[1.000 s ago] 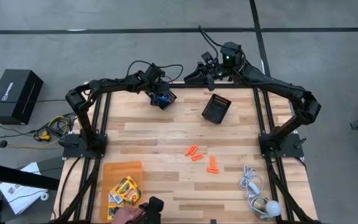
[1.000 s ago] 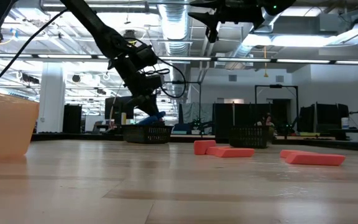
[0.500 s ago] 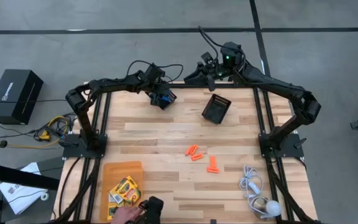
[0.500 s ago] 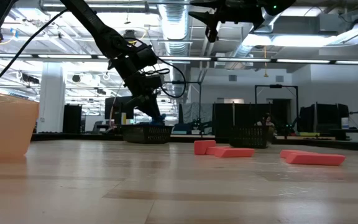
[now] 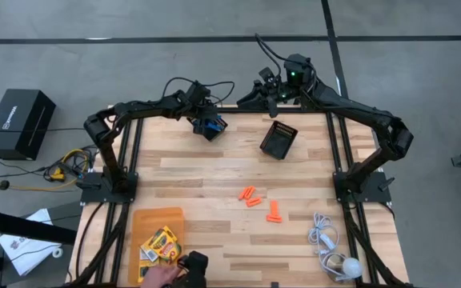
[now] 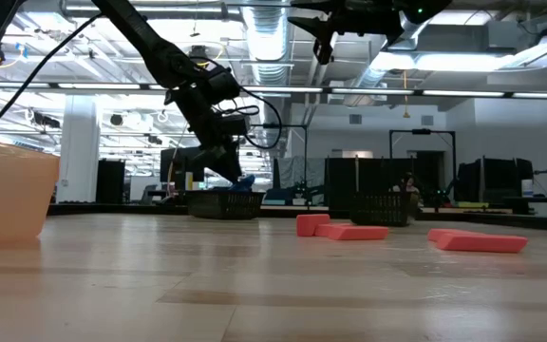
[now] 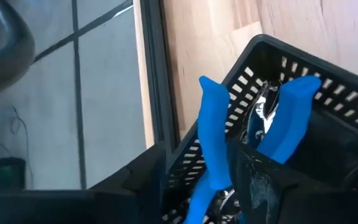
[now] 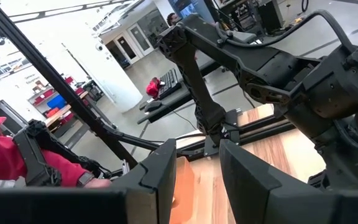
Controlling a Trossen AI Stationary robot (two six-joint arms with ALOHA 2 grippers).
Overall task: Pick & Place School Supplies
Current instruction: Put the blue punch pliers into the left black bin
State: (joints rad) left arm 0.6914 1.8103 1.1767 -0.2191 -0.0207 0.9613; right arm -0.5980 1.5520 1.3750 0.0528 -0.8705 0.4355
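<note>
Your left gripper (image 7: 229, 180) stood open over a black mesh bin (image 7: 328, 81); the blue-handled scissors (image 7: 213, 143) lay just ahead, between its fingers.

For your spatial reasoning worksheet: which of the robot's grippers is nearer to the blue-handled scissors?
The left. The left gripper is right over the blue-handled scissors, which sit in a black mesh bin. The right gripper hangs farther off, raised beyond the table's far edge.

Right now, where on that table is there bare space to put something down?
Bare wood spans the middle of the table, between the two black mesh bins at the far edge and the orange pieces. Crowded spots: the near left corner with the crayon boxes, and the near right with the white cord.
</note>
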